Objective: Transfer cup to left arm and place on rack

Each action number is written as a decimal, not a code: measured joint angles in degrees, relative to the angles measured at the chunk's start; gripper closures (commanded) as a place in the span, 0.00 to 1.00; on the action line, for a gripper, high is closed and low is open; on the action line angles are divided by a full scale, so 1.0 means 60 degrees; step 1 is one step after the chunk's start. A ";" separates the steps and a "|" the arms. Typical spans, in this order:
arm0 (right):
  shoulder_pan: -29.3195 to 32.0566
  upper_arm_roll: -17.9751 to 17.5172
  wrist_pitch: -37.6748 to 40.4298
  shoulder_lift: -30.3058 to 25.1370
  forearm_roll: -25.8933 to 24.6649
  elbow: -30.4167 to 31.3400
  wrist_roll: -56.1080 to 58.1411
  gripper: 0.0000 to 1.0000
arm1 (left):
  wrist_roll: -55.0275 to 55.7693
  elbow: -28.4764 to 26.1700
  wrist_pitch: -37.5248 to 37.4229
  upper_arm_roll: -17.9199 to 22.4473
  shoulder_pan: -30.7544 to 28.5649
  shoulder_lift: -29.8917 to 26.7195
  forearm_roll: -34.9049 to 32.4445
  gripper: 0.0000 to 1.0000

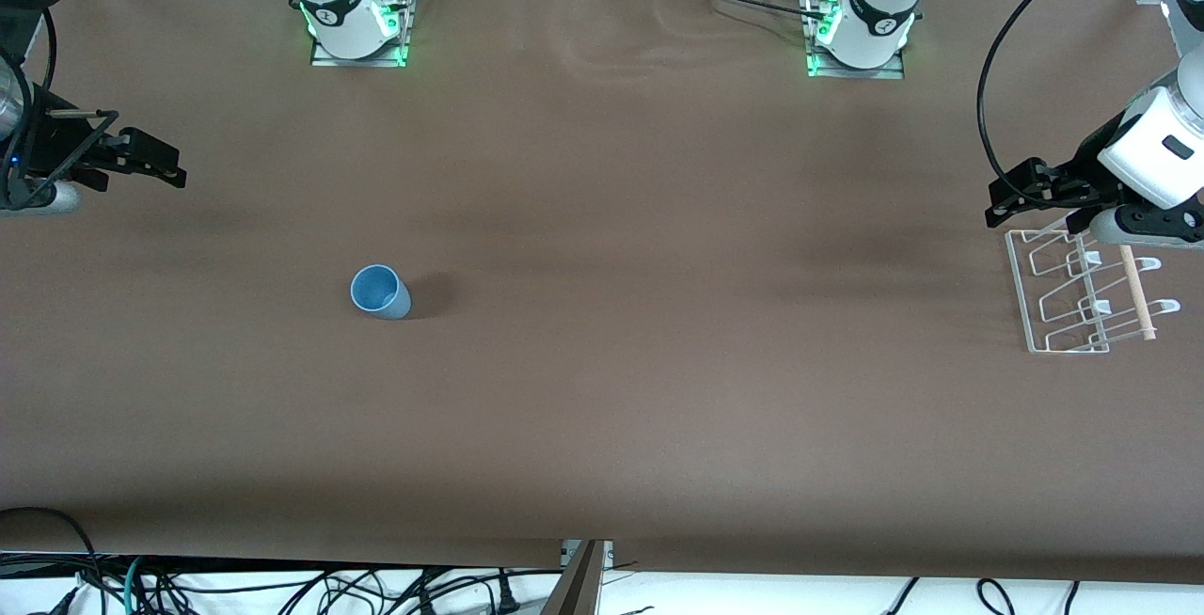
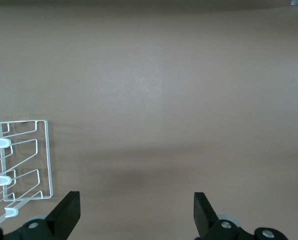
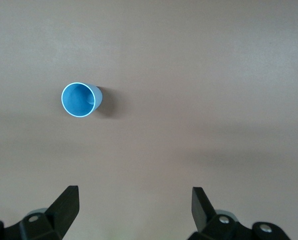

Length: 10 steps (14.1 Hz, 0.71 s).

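The light-blue cup point(image 1: 380, 291) stands upright on the brown table toward the right arm's end, its mouth up; it also shows in the right wrist view point(image 3: 81, 100). My right gripper point(image 1: 169, 166) hangs open and empty above the table at that end, apart from the cup; in the right wrist view point(image 3: 135, 205) only bare table lies between its fingers. The white wire rack point(image 1: 1082, 291) with its wooden rod lies at the left arm's end; it also shows in the left wrist view point(image 2: 24, 160). My left gripper point(image 1: 999, 205) is open and empty over the rack's edge point(image 2: 136, 210).
The two arm bases point(image 1: 357, 13) point(image 1: 861, 27) stand along the table's edge farthest from the front camera. Black cables run from the left arm point(image 1: 997, 60). The brown table cloth point(image 1: 658, 314) spreads between cup and rack.
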<state>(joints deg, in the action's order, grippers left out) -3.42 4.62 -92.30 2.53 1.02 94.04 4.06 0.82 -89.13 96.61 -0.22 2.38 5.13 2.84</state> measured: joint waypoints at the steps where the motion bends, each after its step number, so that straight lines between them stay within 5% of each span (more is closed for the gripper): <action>1: 0.0003 0.0004 0.0000 0.0027 -0.0005 -0.0002 0.0000 0.00 | 0.0000 0.0001 0.0000 0.0000 0.0000 0.0000 0.0000 0.00; 10: -0.0002 -0.0005 0.0444 0.0098 -0.0072 -0.0026 0.0000 0.00 | 0.0000 0.0003 0.0000 -0.0007 0.0003 0.0000 0.0000 0.00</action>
<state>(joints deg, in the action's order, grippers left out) -3.43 4.60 -89.63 3.12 0.59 93.88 4.07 0.82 -89.11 96.61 -0.26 2.40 5.14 2.84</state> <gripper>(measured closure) 0.000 0.000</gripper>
